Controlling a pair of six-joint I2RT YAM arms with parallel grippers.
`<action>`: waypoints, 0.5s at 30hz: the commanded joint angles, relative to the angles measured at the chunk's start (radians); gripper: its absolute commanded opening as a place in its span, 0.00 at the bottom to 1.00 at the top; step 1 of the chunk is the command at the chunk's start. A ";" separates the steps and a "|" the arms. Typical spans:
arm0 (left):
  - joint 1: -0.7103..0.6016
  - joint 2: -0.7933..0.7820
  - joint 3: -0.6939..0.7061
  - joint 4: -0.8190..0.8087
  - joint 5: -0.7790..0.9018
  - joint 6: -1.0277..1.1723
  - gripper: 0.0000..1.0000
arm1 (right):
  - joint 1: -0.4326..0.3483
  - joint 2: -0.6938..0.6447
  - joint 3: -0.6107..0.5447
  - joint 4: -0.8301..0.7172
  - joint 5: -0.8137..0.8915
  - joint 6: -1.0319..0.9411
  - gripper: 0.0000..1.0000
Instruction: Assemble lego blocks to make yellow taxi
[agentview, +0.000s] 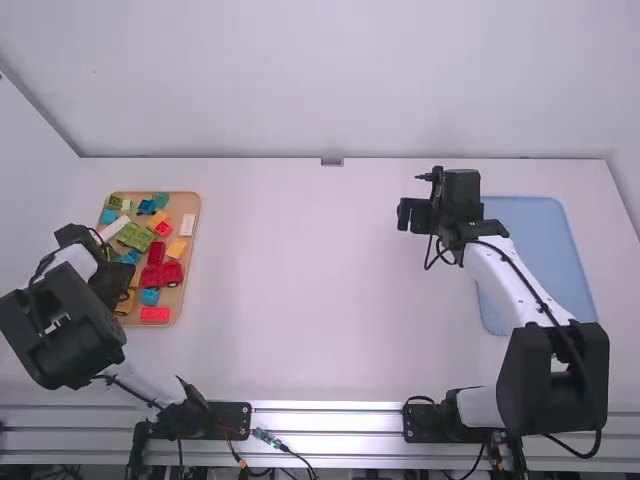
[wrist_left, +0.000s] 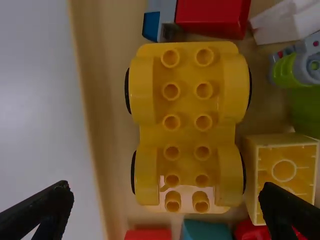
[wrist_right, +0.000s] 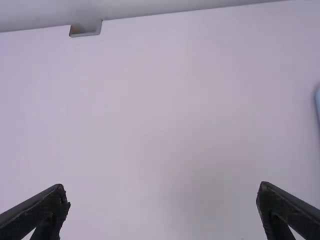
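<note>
The yellow chassis is set in the tray, just beside a yellow block. It is best straddled squarely by the left gripper, spread wide above, without the block being pinched too. The right gripper, also wide, is held over the surface.

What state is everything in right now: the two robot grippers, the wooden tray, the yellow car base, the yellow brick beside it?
Left gripper: open, over the tray.
Right gripper: open, holding nothing.
Wooden tray: holding loose pieces.
Yellow car base: studs up, nothing built on it.
Yellow brick: upside down, hollow side showing.
</note>
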 joint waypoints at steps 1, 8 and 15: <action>-0.003 0.005 -0.027 0.005 -0.013 0.008 0.99 | 0.003 0.004 0.019 -0.001 -0.002 0.002 0.99; -0.002 0.005 -0.056 0.001 -0.014 0.007 0.99 | 0.003 0.004 0.019 -0.001 -0.002 0.002 0.99; -0.002 0.005 -0.060 0.009 -0.057 -0.013 0.99 | 0.002 0.004 0.019 -0.002 -0.003 0.002 0.99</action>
